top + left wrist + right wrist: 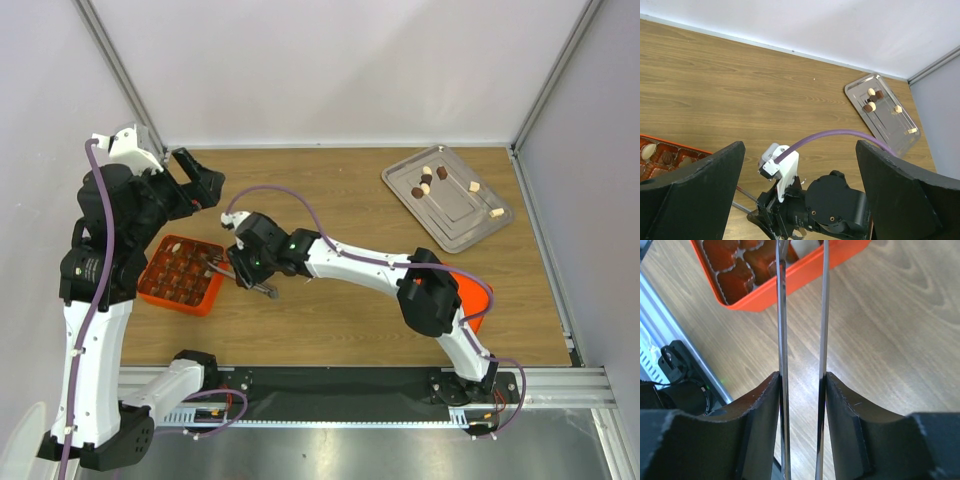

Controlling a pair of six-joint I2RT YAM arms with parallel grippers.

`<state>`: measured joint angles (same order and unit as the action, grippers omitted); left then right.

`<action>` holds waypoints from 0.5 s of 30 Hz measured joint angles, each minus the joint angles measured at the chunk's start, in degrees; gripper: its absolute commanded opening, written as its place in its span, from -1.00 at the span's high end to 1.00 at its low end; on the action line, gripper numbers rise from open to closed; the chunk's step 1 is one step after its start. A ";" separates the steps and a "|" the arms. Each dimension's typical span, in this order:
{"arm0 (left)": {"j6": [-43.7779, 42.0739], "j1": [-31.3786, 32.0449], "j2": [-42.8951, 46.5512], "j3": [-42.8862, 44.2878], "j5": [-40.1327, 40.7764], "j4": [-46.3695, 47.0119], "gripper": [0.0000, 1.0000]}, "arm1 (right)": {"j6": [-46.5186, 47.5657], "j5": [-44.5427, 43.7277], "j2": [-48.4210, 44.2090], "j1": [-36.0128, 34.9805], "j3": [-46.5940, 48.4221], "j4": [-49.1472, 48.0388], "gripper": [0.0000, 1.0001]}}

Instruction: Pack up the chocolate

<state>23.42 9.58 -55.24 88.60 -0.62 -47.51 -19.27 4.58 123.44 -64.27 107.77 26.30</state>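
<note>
Across the wooden tabletop (330, 320), the left pincer (203, 182) hangs raised at the left, spread wide with nothing between its fingers. The right pincer (801, 385) is narrowed onto the thin metal tongs (781, 320), one finger pressing each blade. The blades stand apart and reach over the orange box (802, 277). Loose chocolate (442, 173) lies on the metal tray (460, 228) in the far right corner. The left wrist view shows a cream piece and a dark piece seated in box cells. Only the right wrist view shows the grip up close.
</note>
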 measured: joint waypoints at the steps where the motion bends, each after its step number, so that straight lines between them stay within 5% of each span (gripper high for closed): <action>1: -0.02 0.00 -0.02 0.00 0.02 0.00 -0.99 | 0.11 -0.44 -0.02 0.15 0.33 0.02 0.14; 7: -0.48 0.00 -1.18 1.31 -0.35 -1.11 -0.99 | 0.83 -3.28 -5.09 2.27 -1.51 1.07 0.15; 15: -1.03 0.00 -2.36 5.60 -1.97 -1.51 -0.99 | 0.55 -7.43 -27.76 16.04 -16.09 1.51 0.14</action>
<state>22.39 9.58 -57.60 94.19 -2.59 -49.01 -18.72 -2.85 95.68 -48.23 91.68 27.81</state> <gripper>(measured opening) 0.996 0.435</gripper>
